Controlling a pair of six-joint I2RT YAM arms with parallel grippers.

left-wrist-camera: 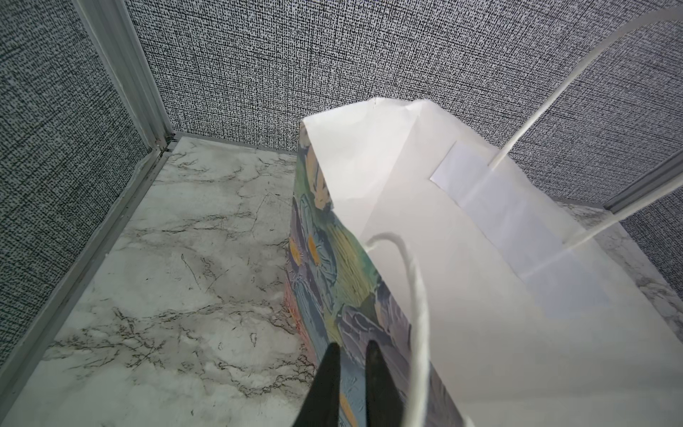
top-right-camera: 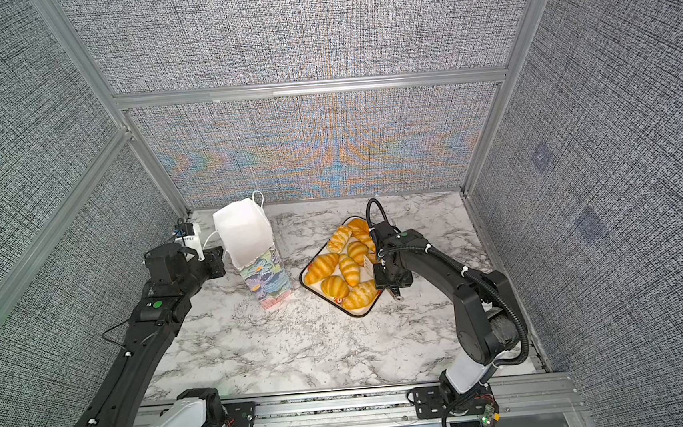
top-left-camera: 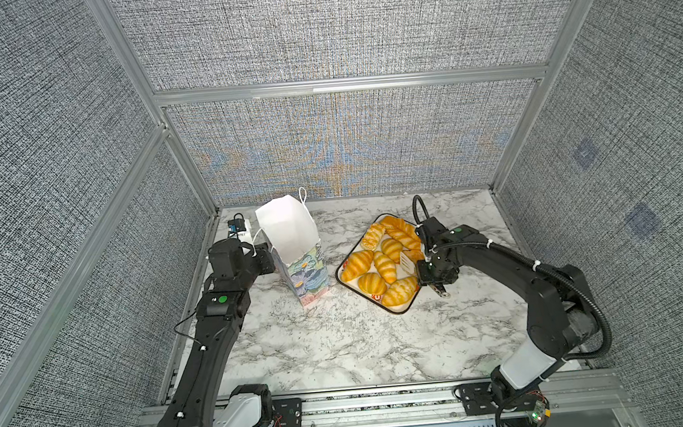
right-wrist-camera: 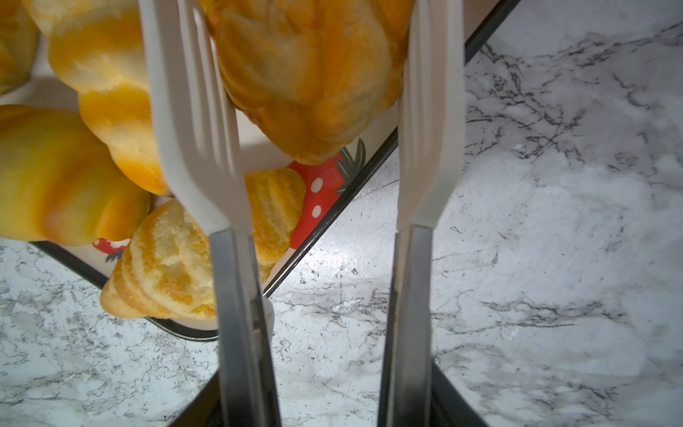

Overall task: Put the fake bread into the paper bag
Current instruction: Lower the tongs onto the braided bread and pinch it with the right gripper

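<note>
Several pieces of fake bread (top-left-camera: 383, 265) (top-right-camera: 348, 270) lie on a strawberry-print tray (top-left-camera: 411, 302) with a black rim (right-wrist-camera: 332, 218). My right gripper (top-left-camera: 419, 271) (top-right-camera: 378, 274) (right-wrist-camera: 329, 406) is shut on white slotted tongs (right-wrist-camera: 199, 148). The blades of the tongs flank one golden pastry (right-wrist-camera: 314, 74) over the tray's edge. The paper bag (top-left-camera: 291, 235) (top-right-camera: 245, 234) (left-wrist-camera: 480, 295) stands upright at the back left, its mouth open. My left gripper (top-left-camera: 270, 258) (left-wrist-camera: 351, 355) sits against its floral outer wall beside a cord handle (left-wrist-camera: 417, 314), jaws nearly together with nothing seen between them.
A small white and blue camera is mounted on my left wrist, left of the bag. Grey textured walls with aluminium posts (top-left-camera: 186, 172) enclose the marble tabletop (top-left-camera: 342, 348). A metal rail (top-left-camera: 388, 402) runs along the front edge.
</note>
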